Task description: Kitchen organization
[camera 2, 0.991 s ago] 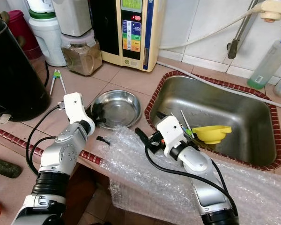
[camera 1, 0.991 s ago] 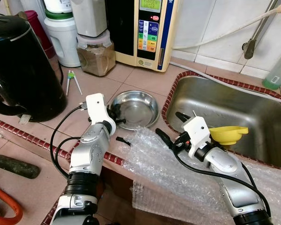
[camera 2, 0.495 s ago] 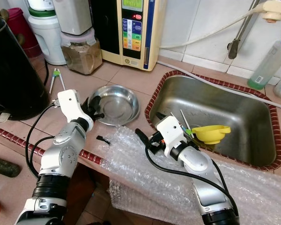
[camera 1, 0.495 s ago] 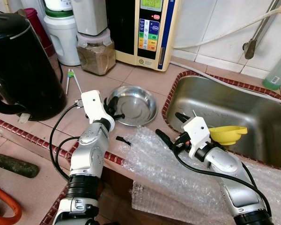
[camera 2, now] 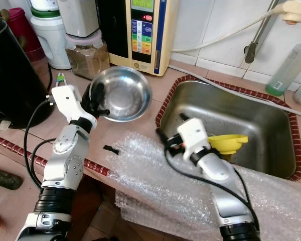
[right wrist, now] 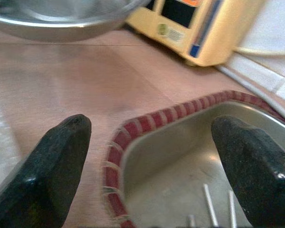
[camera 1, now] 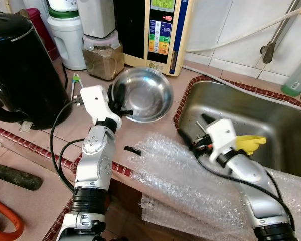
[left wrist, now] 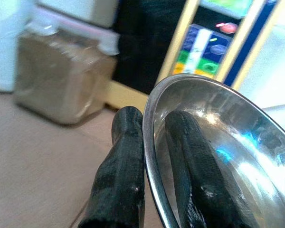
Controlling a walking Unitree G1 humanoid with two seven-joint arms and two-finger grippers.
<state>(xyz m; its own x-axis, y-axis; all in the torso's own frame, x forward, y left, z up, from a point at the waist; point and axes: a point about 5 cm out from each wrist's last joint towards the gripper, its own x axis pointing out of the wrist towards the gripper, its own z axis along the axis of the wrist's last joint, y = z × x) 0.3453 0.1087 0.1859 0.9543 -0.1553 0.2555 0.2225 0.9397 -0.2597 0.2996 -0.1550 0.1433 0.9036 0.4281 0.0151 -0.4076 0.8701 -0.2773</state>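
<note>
Nearest, bubble wrap (camera 1: 190,175) is draping over the desk (camera 1: 150,80) edge. The right pincer (camera 2: 165,143), fingers apart, is hovering at the sink (camera 1: 251,120) rim. The left pincer (camera 1: 121,103) is clamping the steel bowl (camera 1: 143,93) by its rim, tilted above the desk. That thin 1-sided grip could slip. The sink utensils are hard to make out.

Before me the tiled desk (camera 1: 150,83) holds a sunken steel sink (camera 1: 271,120) edged in red. Away from the sink stand my black kettle (camera 1: 20,70), a white jug (camera 1: 67,40), a jar of brown powder (camera 1: 103,57) and a cream appliance (camera 1: 158,32). Bubble wrap (camera 1: 180,175) lies beside the sink over the desk's front edge.
</note>
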